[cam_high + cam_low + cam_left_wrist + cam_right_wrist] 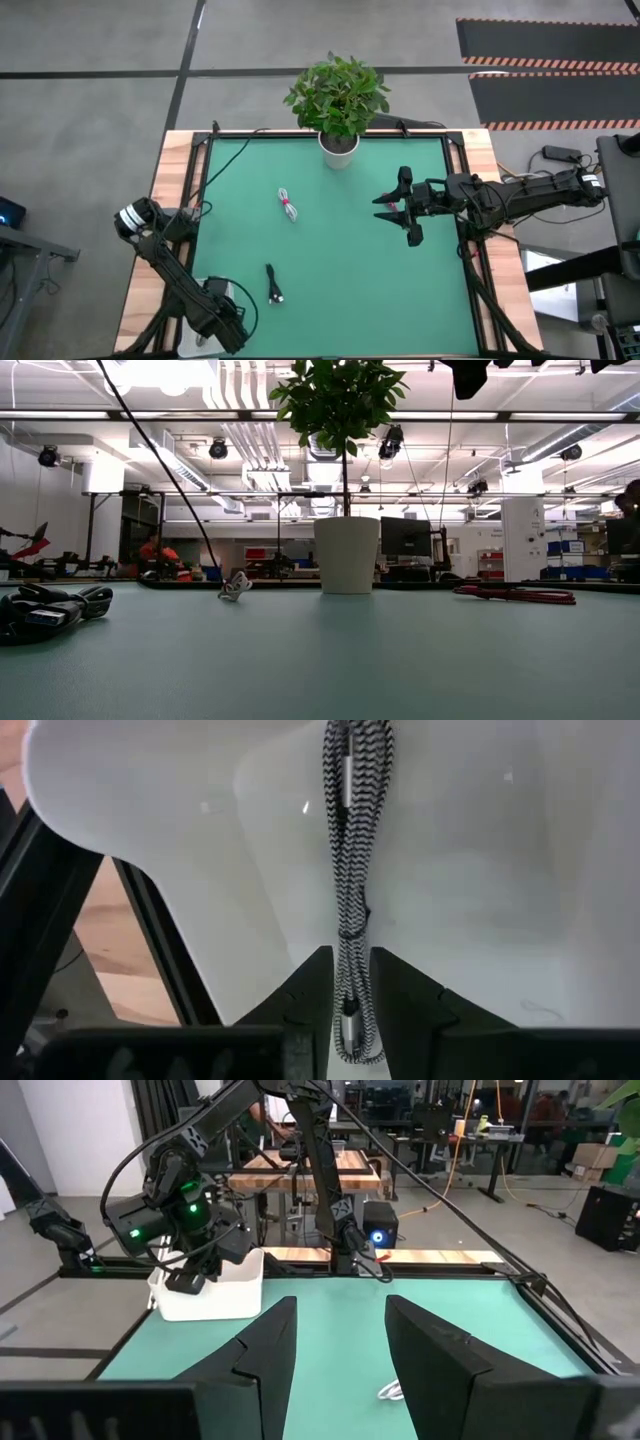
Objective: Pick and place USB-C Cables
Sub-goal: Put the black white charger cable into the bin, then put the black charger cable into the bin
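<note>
Left gripper (345, 1010): parked over the white bin (470, 870) at the mat's near-left corner, fingers pinching a grey braided cable (352, 840) that hangs straight below them into the bin; woven black-and-white sheath, doubled into a narrow loop, metal plug just beside the fingertips. Black cable (273, 284): lies on the green mat (330, 290), just to the right of the left gripper; thin, glossy, folded short. White-red cable (288, 205): mid-mat, well apart from both grippers, to the left of the right one; small pale coil, red tie around it. Magenta cable (388, 210): on the mat directly under the right gripper (396, 212), whose fingers stand spread and empty, hovering above. Plant (338, 100): white smooth pot, leafy, at the mat's far edge, beyond the right gripper. Handling, judged: all bundles light, limp, apt to sag or slide on the smooth mat; the folded middle, where strands lie together, offers the best hold, plugs being hard and slippery.
</note>
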`<act>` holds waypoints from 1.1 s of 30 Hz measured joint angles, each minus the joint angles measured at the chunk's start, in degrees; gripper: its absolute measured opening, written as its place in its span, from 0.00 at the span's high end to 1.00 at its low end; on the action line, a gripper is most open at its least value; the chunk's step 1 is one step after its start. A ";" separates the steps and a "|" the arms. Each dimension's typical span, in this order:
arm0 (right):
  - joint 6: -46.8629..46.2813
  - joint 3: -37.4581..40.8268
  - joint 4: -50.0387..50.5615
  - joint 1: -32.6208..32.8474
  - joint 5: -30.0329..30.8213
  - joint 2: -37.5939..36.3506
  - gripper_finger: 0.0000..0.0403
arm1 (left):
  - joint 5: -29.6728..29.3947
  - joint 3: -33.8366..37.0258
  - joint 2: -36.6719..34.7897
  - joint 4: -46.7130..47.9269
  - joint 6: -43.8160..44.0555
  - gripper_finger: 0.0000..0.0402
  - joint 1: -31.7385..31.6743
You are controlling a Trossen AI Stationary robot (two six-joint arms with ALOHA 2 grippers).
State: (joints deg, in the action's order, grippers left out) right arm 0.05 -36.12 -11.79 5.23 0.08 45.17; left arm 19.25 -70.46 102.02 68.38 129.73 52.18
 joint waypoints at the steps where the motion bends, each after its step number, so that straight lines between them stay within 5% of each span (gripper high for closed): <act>1: 0.00 0.00 -0.03 -0.01 0.00 0.00 0.64 | 0.00 0.00 0.00 -0.02 0.00 0.87 0.02; 33: 0.00 0.00 0.00 -0.02 0.00 0.00 0.64 | 0.26 -6.20 -8.11 -0.31 3.45 0.86 -1.43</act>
State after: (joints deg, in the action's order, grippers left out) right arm 0.05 -36.12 -11.79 5.22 0.08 45.17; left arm 19.50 -76.65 93.91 68.07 133.18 50.75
